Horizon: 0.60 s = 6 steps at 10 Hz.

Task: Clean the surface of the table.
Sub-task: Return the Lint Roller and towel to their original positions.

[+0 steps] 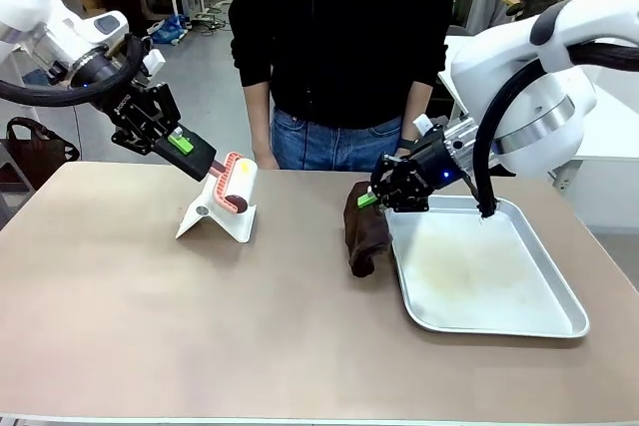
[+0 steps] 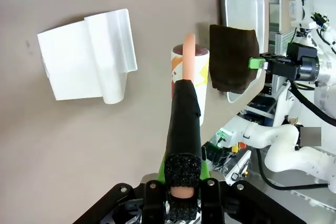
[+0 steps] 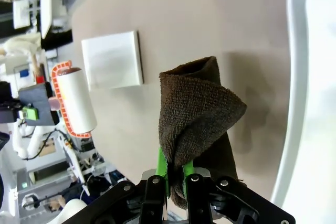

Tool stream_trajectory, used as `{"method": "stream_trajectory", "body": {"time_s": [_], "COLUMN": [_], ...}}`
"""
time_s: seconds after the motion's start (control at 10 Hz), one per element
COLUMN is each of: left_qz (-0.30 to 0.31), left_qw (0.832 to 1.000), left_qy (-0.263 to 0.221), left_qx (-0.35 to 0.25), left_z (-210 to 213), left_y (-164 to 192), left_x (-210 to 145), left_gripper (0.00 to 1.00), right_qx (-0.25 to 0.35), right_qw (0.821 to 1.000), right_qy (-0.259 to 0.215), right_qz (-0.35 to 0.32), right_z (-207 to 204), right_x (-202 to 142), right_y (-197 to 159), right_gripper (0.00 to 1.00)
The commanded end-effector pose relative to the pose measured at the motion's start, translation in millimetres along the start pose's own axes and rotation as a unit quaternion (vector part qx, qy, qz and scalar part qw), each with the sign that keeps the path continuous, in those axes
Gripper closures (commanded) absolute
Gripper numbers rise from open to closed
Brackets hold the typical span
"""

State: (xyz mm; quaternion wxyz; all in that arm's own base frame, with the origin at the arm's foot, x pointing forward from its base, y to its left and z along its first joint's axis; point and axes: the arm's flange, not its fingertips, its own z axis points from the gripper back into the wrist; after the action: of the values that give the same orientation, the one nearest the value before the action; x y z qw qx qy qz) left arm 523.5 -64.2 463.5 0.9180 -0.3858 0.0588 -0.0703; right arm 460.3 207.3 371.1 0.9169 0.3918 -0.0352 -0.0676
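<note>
Brown cloth [image 1: 365, 228] over table [image 1: 200, 326]

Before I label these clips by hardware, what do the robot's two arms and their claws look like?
Both arms are glossy white with rounded shells and silver joint rings. Thick black cables loop along each. The left claw and right claw are black, angular, two-fingered, with bright green pads. A small blue light glows on the right wrist.

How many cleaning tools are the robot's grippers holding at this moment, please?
2. The left gripper holds a lint roller above its white stand; the right gripper holds a brown cloth beside the metal tray.
</note>
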Motion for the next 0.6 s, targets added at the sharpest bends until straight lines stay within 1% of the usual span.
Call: {"method": "stream_trajectory", "body": {"time_s": [0.0,0.1,0.2,0.4,0.5], "left_qz": [0.029,0.043,0.054,0.065,0.07], "left_qw": [0.999,0.999,0.997,0.995,0.994], "left_qy": [-0.025,-0.019,-0.03,-0.038,-0.041], "left_qx": [0.015,0.026,0.043,0.067,0.078], "left_z": [-11,-16,-20,-25,-27], "left_y": [-5,-8,-9,-10,-9], "left_x": [10,15,19,26,31], "left_gripper": [0.78,0.78,0.78,0.78,0.78], "right_qx": [-0.022,-0.035,-0.041,-0.051,-0.056], "right_qw": [0.999,0.998,0.996,0.995,0.993], "right_qy": [-0.038,-0.051,-0.074,-0.081,-0.1], "right_qz": [-0.011,-0.01,-0.008,-0.012,-0.012], "right_z": [-21,-28,-34,-45,-46], "right_x": [1,1,2,4,5], "right_y": [7,7,6,4,4], "right_gripper": [0.88,0.88,0.88,0.88,0.88]}}
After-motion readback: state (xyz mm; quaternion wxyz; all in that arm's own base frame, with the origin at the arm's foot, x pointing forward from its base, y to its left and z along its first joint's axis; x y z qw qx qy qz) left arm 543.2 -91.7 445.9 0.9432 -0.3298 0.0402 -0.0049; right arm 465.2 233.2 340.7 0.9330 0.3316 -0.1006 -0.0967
